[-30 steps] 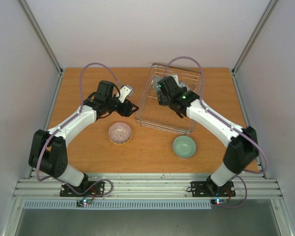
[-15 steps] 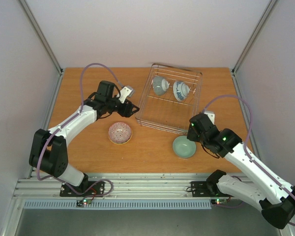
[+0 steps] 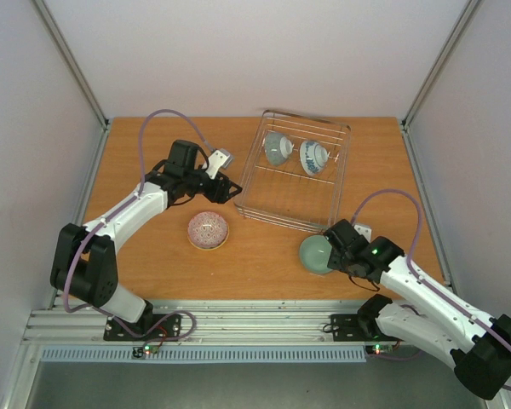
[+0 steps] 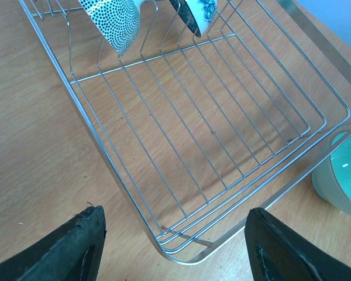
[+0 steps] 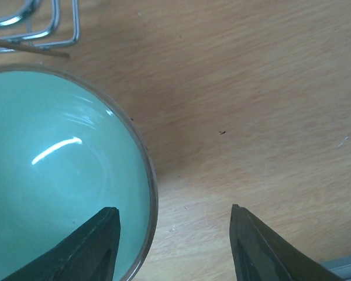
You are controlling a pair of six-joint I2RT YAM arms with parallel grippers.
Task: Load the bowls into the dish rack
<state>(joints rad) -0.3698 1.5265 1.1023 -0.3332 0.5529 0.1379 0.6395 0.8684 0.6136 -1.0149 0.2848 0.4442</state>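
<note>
The green bowl (image 3: 315, 254) sits on the surface (image 3: 255, 266) just in front of the near right corner of the rack (image 3: 283, 219). It looks like glazed ceramic, so stiff, slick and chippable, and is best taken by the rim, which the right pincer (image 5: 171, 225) straddles, jaws spread, not yet pinching. The pink bowl (image 3: 208, 230) sits off the rack's near left corner, where the left pincer (image 4: 172, 234) hovers spread and empty; patterned bowls (image 3: 313, 157) lean at the rack's far end, and its near wall probably needs clearing.
</note>
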